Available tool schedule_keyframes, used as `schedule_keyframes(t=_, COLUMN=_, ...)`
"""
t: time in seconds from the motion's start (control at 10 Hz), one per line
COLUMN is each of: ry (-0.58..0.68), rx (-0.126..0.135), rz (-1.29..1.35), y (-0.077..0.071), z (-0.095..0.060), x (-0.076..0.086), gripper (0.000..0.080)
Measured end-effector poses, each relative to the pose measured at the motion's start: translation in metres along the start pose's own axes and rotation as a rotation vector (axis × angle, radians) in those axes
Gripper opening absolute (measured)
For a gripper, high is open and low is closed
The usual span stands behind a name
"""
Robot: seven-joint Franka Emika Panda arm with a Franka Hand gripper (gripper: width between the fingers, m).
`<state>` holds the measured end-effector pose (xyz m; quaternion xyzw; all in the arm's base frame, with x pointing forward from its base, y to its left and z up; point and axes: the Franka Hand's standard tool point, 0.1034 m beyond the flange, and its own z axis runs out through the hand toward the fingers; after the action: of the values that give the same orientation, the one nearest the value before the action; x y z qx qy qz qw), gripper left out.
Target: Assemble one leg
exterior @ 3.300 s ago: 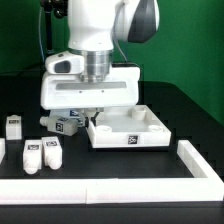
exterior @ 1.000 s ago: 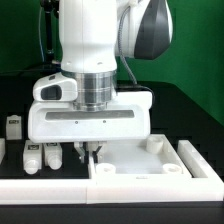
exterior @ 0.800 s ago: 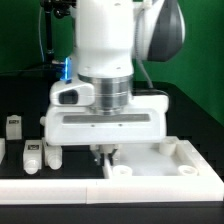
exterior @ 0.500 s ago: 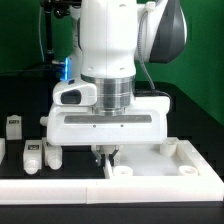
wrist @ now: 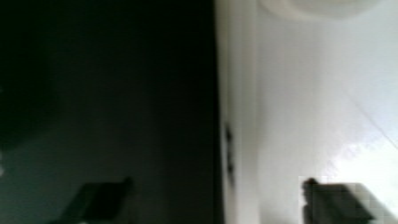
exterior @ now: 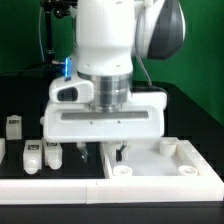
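Starting at the front edge of the table (exterior: 195, 120), a low white wall (exterior: 50, 188) is seen running along it. Just behind this wall, toward the front corner on the exterior view's right, the large white panel (exterior: 145, 160) is laid flat with raised round fittings at its corners; whether it touches the wall cannot be told. The gripper (exterior: 100, 152) is held low over the panel's edge on the exterior view's left, its fingers spread apart with nothing gripped. In the wrist view the gripper (wrist: 217, 190) is shown straddling the line between panel (wrist: 311, 100) and dark table, one fingertip on each side. The leg (exterior: 52, 156) is laid on its side near the front edge, just beside the gripper on the exterior view's left, with a second leg (exterior: 33, 157) next to it and a third leg (exterior: 14, 126) farther back. No leg is fitted yet. The step in hand is judged to be panel positioning. For the next move, the gripper must be raised clear, carried over the leg, squared across its sides and closed firmly.
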<state>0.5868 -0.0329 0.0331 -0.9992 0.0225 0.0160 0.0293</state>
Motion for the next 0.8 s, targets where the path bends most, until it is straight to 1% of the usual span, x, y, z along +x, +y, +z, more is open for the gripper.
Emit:
schedule_keyframes(t=0.1, ry=-0.008, rx=0.010, rz=0.005, y=0.007, z=-0.019, x=-0.005, gripper=0.0588)
schedule_keyframes(t=0.2, ry=-0.036, rx=0.021, rz=-0.009, y=0.014, z=-0.030, x=-0.014, gripper=0.0588)
schedule_keyframes(t=0.3, ry=-0.061, rx=0.029, rz=0.006, y=0.024, z=-0.036, x=-0.016, gripper=0.0637)
schedule_keyframes(t=0.4, ry=-0.065, rx=0.027, rz=0.014, y=0.021, z=-0.033, x=-0.014, gripper=0.0646)
schedule_keyframes(t=0.6, ry=-0.081, rx=0.030, rz=0.012, y=0.020, z=-0.030, x=-0.017, gripper=0.0646)
schedule_keyframes(t=0.7, ry=-0.152, rx=0.047, rz=0.010, y=0.019, z=-0.028, x=-0.025, gripper=0.0649)
schedule_keyframes(t=0.8, ry=-0.254, rx=0.069, rz=0.006, y=0.029, z=-0.025, x=-0.039, gripper=0.0649)
